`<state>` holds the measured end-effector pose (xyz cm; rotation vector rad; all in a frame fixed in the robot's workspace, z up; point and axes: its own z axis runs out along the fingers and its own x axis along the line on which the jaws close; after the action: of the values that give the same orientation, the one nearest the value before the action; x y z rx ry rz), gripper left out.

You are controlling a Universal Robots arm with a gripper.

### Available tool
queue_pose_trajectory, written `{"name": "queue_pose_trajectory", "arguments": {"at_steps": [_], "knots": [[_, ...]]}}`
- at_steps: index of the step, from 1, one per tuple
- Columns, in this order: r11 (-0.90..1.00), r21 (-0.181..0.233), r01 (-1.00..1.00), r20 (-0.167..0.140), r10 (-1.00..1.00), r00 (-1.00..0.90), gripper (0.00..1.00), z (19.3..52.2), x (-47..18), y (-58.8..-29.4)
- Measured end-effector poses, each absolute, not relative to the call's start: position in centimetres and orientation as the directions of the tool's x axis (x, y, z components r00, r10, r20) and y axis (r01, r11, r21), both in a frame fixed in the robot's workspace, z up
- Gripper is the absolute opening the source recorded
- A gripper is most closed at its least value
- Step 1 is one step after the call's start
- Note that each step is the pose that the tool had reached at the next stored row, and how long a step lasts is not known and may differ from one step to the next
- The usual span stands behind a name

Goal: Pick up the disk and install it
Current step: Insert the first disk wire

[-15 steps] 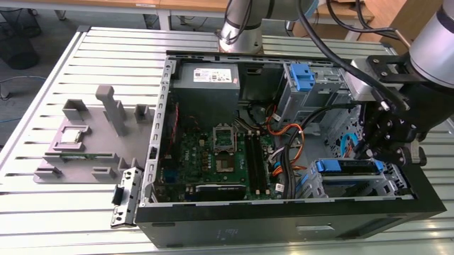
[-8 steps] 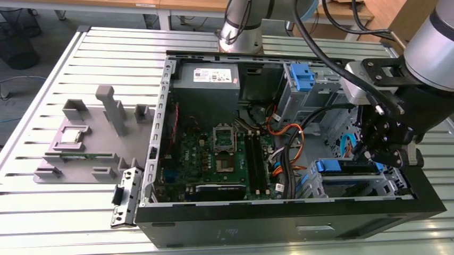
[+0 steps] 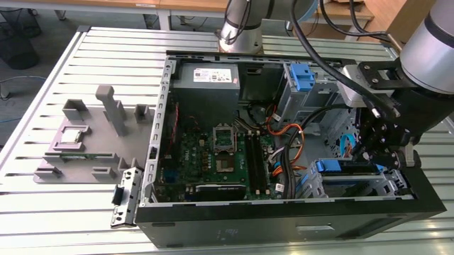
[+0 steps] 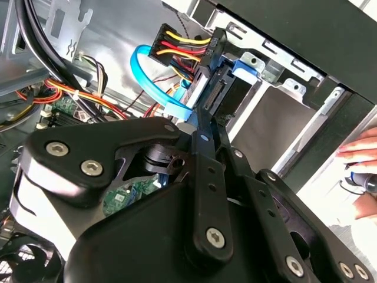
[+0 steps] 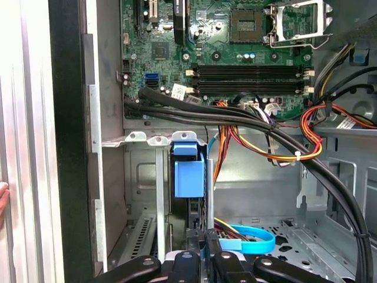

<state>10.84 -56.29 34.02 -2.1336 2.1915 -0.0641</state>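
Note:
The disk (image 3: 342, 166) stands on edge in the drive cage at the front corner of the open computer case, on the exterior view's right. Its blue side rail (image 5: 189, 177) shows in the first wrist view, and its connector end (image 4: 227, 97) in the second wrist view. My gripper (image 3: 376, 156) reaches into the case right behind that end. Its fingers are shut close together, and in both wrist views the gripper (image 5: 203, 250) (image 4: 206, 121) has its tips at the disk's near edge. A light blue data cable (image 4: 154, 88) and a red-and-yellow power plug (image 4: 177, 47) hang beside the disk.
A bare blue bracket (image 3: 303, 77) sits in the upper bay, next to the grey power supply box (image 3: 207, 76). Black and orange cables (image 3: 287, 139) cross above the motherboard (image 3: 212, 154). A grey fixture (image 3: 92, 138) lies on the slotted table. A person's hand (image 4: 360, 160) rests outside the case.

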Motion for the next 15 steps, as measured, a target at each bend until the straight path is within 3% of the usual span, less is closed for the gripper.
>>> {"name": "queue_pose_trajectory", "arguments": {"at_steps": [15], "knots": [[0.016, -0.117, -0.993, -0.031, -0.999, -0.013, 0.16, 33.60, 10.27, -56.29]]}}
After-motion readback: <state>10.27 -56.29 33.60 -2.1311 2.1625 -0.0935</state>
